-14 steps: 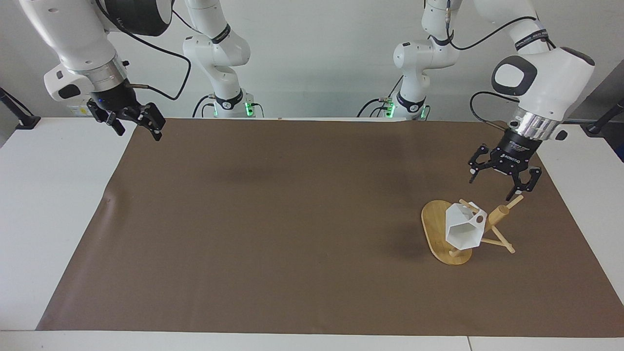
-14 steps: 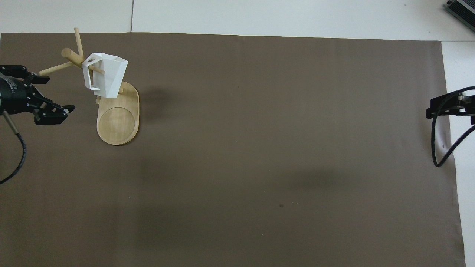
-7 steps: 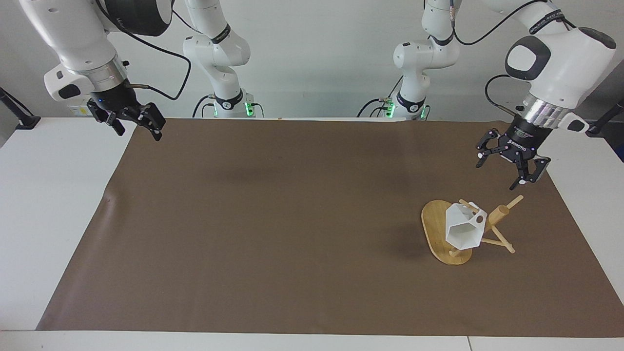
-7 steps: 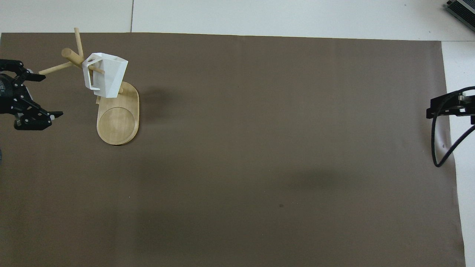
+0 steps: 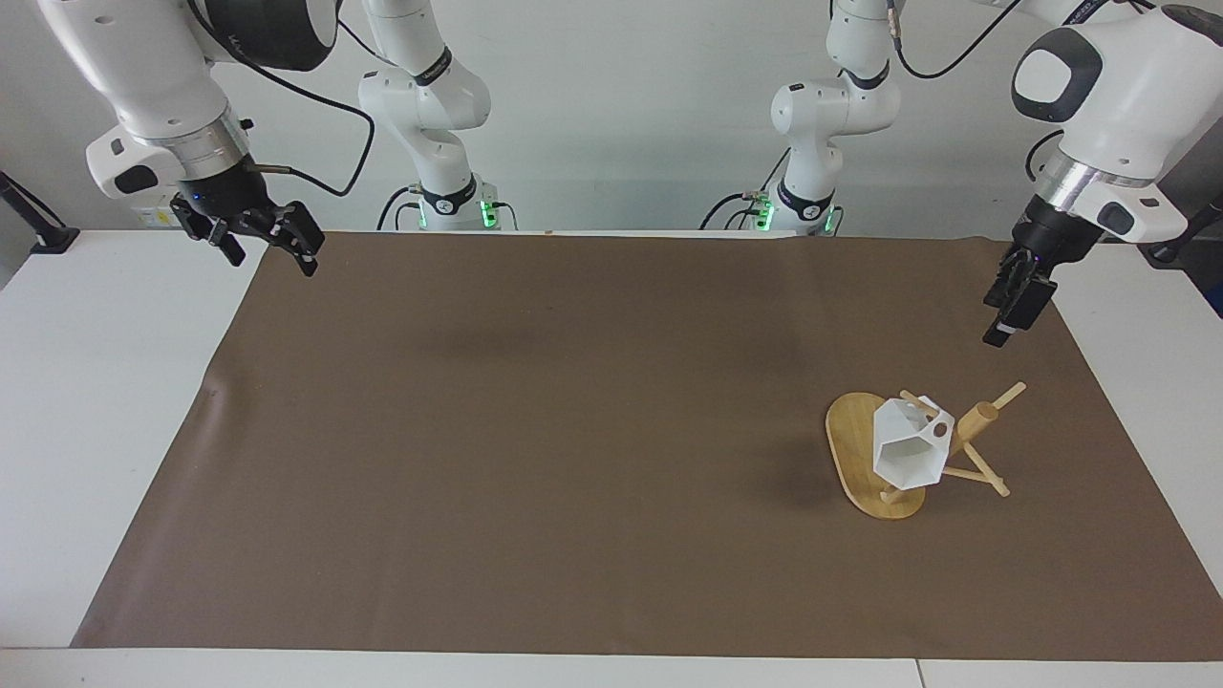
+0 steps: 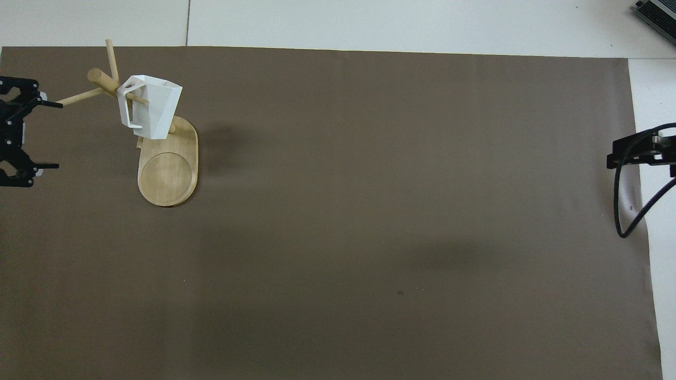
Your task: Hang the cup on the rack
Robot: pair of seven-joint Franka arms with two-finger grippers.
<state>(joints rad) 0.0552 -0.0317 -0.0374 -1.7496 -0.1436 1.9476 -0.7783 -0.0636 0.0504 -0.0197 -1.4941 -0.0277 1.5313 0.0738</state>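
cup [image 5: 906,452] is hanging on the rack [image 5: 865,449] right now, a peg of the bamboo mug tree poking through its handle, mouth tipped away from the robots. rack sits on the brown mat [image 5: 573,430] toward the left arm's end of the surface [image 5: 105,401], oval base flat on the mat with the post and crossing pegs at the end farther from the robots.

left gripper [image 6: 29,132] is up in the air over the mat's edge just beside the rack, fingers spread wide and released, nothing in them and not touching the cup or the pegs.

right gripper [image 5: 270,250] hangs over the mat's corner at the right arm's end, well apart from everything, fingers released too and empty. that arm is just waiting.
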